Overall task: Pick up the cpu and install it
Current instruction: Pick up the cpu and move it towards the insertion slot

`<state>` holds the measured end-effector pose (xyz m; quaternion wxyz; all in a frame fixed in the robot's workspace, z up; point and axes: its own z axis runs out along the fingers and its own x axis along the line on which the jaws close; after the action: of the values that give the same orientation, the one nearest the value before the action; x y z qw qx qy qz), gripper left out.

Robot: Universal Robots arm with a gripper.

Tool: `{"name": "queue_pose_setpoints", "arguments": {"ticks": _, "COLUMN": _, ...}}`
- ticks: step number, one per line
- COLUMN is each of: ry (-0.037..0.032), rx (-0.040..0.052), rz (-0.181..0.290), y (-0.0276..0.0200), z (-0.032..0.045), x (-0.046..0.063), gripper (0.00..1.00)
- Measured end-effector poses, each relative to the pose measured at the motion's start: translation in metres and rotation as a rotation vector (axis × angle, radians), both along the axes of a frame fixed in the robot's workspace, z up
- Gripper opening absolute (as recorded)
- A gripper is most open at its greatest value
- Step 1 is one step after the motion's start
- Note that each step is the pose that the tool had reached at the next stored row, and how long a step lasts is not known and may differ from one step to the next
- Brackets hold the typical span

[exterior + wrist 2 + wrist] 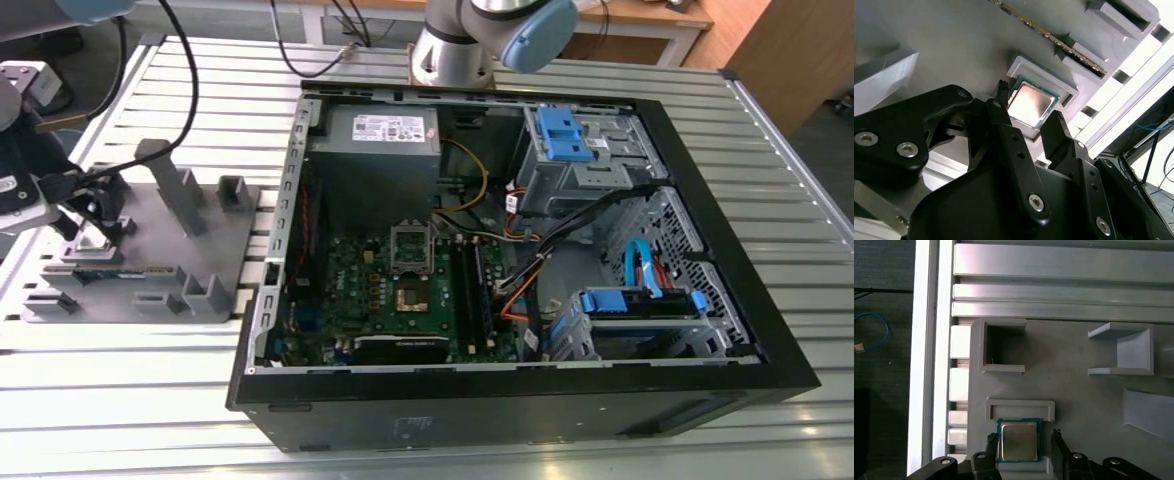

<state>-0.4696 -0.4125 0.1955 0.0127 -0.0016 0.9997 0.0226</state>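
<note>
The cpu point(1018, 441), a small square chip with a pale metal top and green edge, lies flat in its recess on the grey plastic holder point(1069, 385). My gripper point(1024, 436) hangs just above it, open, with one black fingertip on either side of the chip and a small gap to each. The second wrist view shows the same: the cpu point(1030, 103) sits between the fingers point(1055, 131) of my gripper point(1028, 103). In the exterior view my gripper point(91, 222) is over the holder point(200, 255) at the exterior view's left. The socket point(411, 291) sits on the green board point(354, 275).
The open black computer case point(507, 405) lies on the slatted metal table point(400, 450), to the exterior view's right of the holder. A memory stick point(114, 272) stands in the holder, with several grey posts point(180, 190) around it. Cables and blue drive brackets point(561, 135) fill the case.
</note>
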Motion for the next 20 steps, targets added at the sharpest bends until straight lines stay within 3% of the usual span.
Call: {"name": "queue_pose_setpoints", "arguments": {"ticks": 20, "ry": -0.0002, "rx": 0.0001, "rz": 0.000, "y": 0.0008, "z": -0.0060, "x": -0.0003, "gripper": 0.53}}
